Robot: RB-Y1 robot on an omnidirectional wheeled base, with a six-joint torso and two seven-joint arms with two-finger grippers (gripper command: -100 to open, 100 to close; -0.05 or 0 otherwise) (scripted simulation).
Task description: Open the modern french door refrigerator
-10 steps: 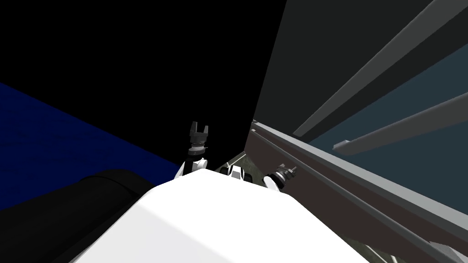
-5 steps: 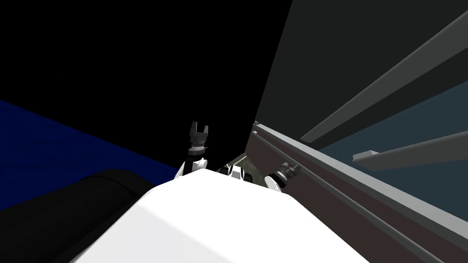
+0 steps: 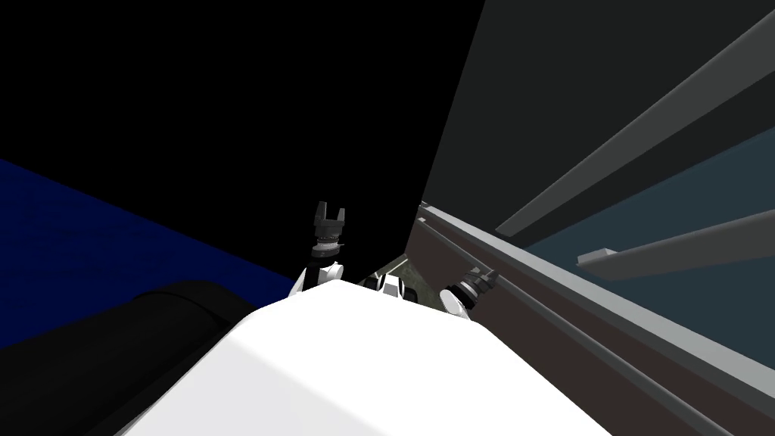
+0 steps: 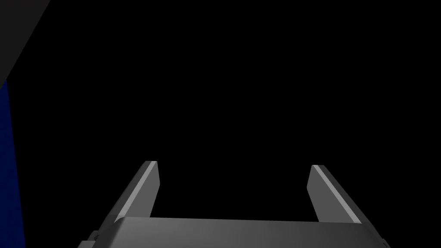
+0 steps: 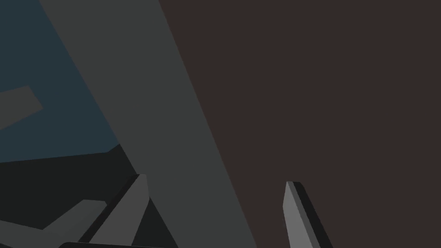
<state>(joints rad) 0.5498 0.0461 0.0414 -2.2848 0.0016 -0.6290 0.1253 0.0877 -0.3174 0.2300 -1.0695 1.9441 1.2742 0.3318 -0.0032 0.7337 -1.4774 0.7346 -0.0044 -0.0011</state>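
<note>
we stand tight against the refrigerator (image 3: 545, 98), which rises on our right as a dark grey face splaying toward the corner of the head view. a long grey bar handle (image 3: 643, 129) runs along that face, and beside it lies a slate-blue panel (image 3: 681, 189) carrying a second bar handle (image 3: 681, 246). nearer to us a light grey strip (image 3: 605, 297) borders the slate-blue panel, and a dark brown panel (image 3: 545, 291) lies just beside the strip; we cannot tell whether these two belong to the refrigerator. our right gripper (image 3: 484, 278) sits low, close against that brown panel and pointing at it. in the right wrist view its two fingers (image 5: 295, 215) stand wide apart with nothing clamped between them. the grey strip crosses the gap between them on a slant, the brown panel spreads past one finger, and the slate-blue panel with a piece of its handle lies off past the other. we cannot tell whether the fingertips touch the surface. both bar handles lie well apart from this gripper, further along the refrigerator's front. our left gripper (image 3: 331, 209) stands upright in front of us, away from the refrigerator, facing a black area (image 3: 227, 91); its fingers are spread wide and hold nothing. a deep blue surface (image 3: 91, 227) borders the black area on our left.
</note>
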